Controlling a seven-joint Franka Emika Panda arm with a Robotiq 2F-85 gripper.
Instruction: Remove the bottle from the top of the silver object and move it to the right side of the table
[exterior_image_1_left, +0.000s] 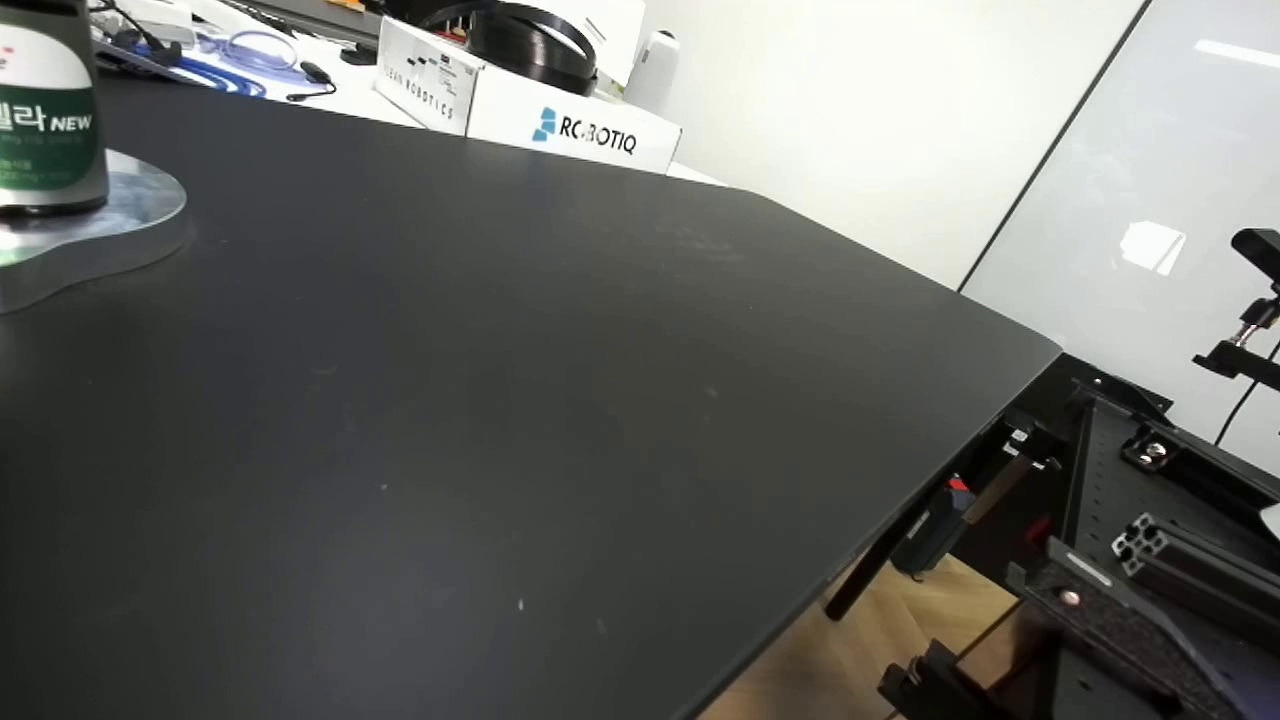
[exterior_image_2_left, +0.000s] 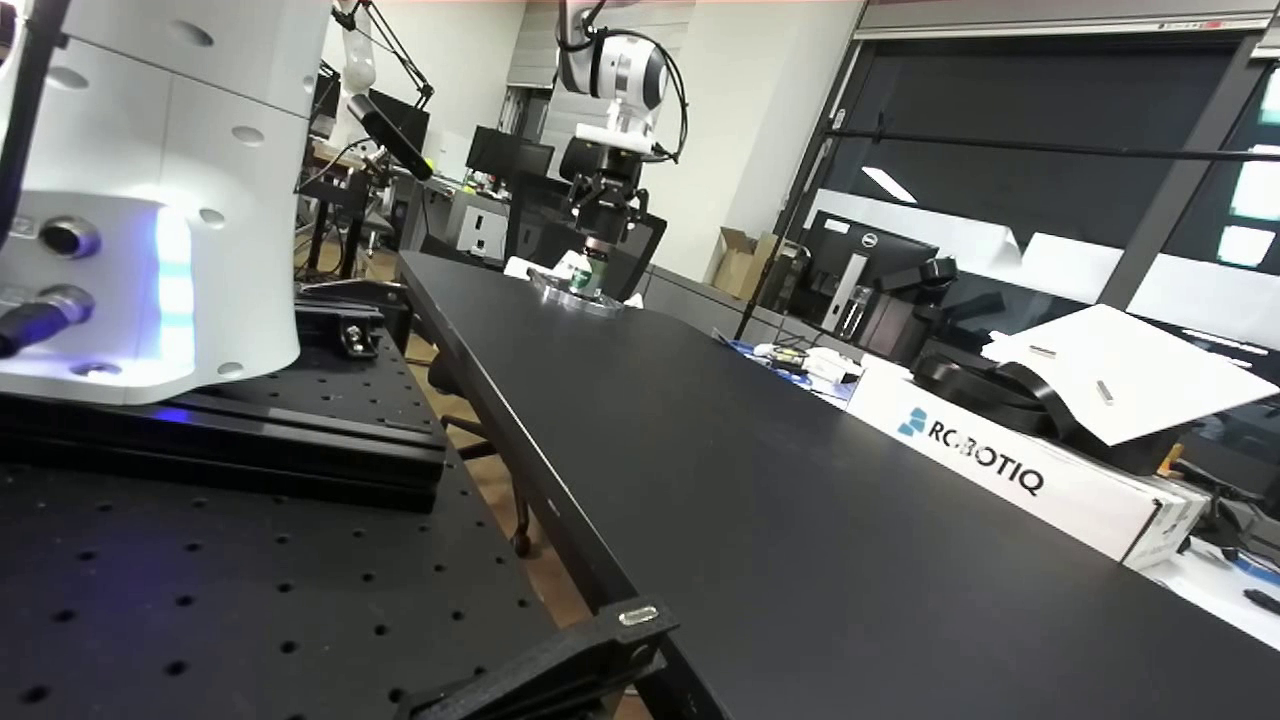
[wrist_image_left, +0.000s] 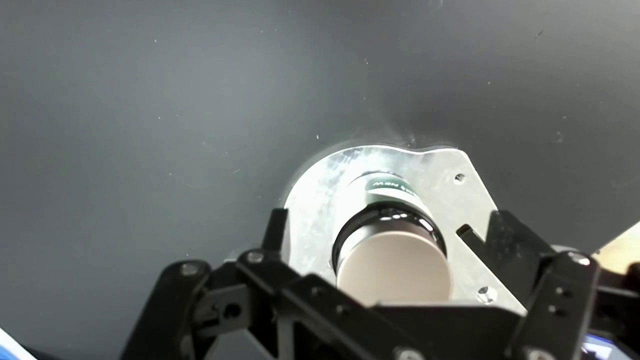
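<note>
The bottle (wrist_image_left: 395, 267) stands upright on the silver object (wrist_image_left: 317, 200). It has a flat beige cap top, a dark neck and a green and white label. The silver object is a flat shiny plate with holes and a slot. Both lie on the black table (wrist_image_left: 200, 125). They also show in exterior views: the bottle (exterior_image_1_left: 45, 135) (exterior_image_2_left: 586, 274), cut off at one left edge, and the silver object (exterior_image_1_left: 145, 210) (exterior_image_2_left: 598, 306). My gripper (wrist_image_left: 391, 225) is open, pointing down, its fingers on either side of the cap with gaps. In an exterior view the gripper (exterior_image_2_left: 602, 228) is right over the bottle.
A white Robotiq box (exterior_image_1_left: 570, 135) with black items on it stands beyond the table's edge, also in an exterior view (exterior_image_2_left: 1000, 470). Cables (exterior_image_1_left: 255, 60) lie near it. The robot's white base (exterior_image_2_left: 150, 200) stands on a perforated black platform (exterior_image_2_left: 250, 600) beside the table.
</note>
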